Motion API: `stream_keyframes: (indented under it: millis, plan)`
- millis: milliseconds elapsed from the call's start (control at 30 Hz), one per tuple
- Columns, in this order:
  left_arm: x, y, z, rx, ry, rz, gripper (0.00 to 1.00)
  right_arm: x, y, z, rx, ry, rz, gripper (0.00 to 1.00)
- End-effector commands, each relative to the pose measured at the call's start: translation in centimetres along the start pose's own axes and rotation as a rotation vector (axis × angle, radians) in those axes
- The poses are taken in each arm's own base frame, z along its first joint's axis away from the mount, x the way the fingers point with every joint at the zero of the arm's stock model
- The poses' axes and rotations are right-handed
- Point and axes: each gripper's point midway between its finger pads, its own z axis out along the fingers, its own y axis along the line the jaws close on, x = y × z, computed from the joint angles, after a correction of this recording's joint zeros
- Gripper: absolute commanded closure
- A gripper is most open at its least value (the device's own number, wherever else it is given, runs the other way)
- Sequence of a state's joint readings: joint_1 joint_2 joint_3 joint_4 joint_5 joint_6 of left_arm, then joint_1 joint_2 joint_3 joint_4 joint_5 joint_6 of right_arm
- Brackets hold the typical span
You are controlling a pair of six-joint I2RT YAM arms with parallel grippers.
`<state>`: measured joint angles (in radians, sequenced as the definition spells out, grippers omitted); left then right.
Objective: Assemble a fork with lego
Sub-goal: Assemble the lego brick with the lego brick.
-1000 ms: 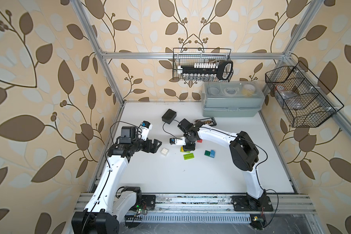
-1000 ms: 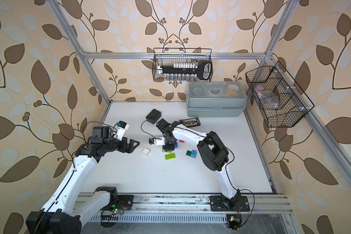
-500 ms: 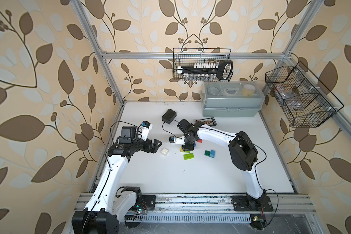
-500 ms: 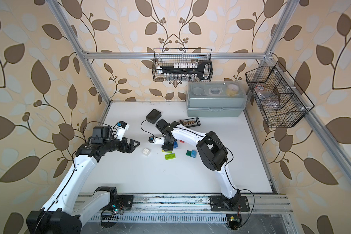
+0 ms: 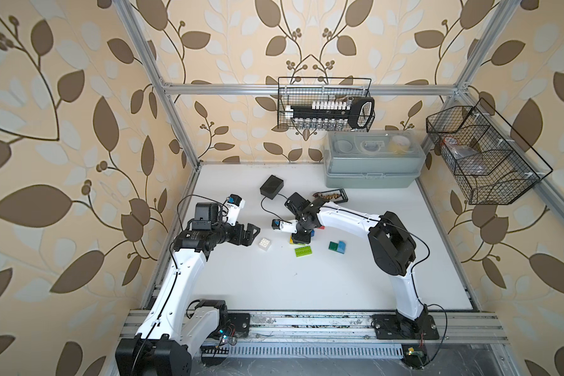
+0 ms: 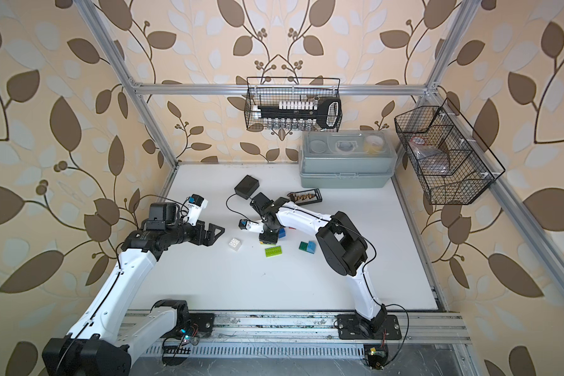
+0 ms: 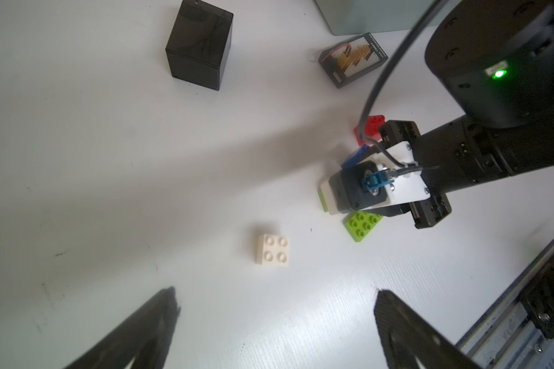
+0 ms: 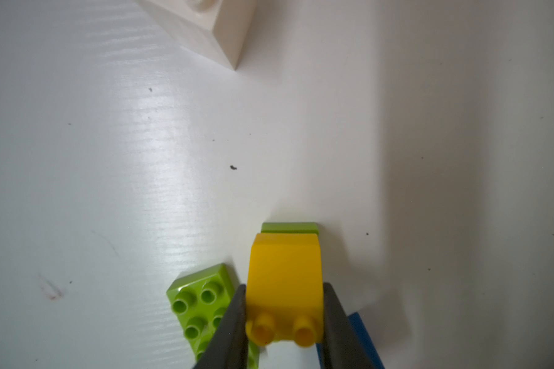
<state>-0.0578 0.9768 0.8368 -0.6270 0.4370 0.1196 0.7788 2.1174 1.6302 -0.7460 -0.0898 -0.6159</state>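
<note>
K: Mid-table, by the brick pile, what's the R side holding?
M: right gripper (image 8: 285, 287) is clamped on the yellow brick (image 8: 285, 262), one finger on each flat side wall, studs left clear. A lime base brick (image 8: 290, 227) peeks out just past it. Looks like yellow sits on that and is prob being pressed on; can't tell if it's seated.
K: L side?
M: left gripper (image 5: 254, 235) has jaws wide apart, nothing in them. It hovers near the white brick (image 5: 265, 243), not touching.
K: Fork status?
M: No fork yet, early stage imo. The lego lies loose on the table (image 5: 274, 286): loose lime oblong (image 5: 303, 251) just beside the yellow one, blue brick (image 5: 312, 233) and red brick (image 5: 321, 227) close by the right gripper, dark-green oblong (image 5: 333, 245) touching the light-blue brick (image 5: 341, 246) a bit apart.
K: Handling notes?
M: Hard glossy plastic, prob light and stiff — won't squash, but smooth walls could slip or twist in a weak pinch. Best hold = opposite flat sides, never the studs. Needs a straight-down push to snap on; a tilted press may skid the base — nothing's pinning it.
</note>
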Motion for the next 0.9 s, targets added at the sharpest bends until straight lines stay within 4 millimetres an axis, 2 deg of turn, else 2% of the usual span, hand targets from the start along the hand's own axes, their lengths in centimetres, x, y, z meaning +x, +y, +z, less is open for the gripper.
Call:
stream_keyframes:
  millis: [0,533,867]
  plan:
    - [-0.6,0.1,-0.3,-0.003,-0.023,0.011,0.01,3.9,1.8,2.2,-0.051,0.135,0.029,1.00]
    - [-0.8,0.3,0.0,-0.002,-0.015,0.008,0.01,6.1,2.1,3.9,-0.117,0.294,-0.034,1.00]
    - [-0.9,0.4,-0.1,-0.009,-0.017,0.009,0.01,6.3,2.4,4.6,-0.134,0.334,-0.010,1.00]
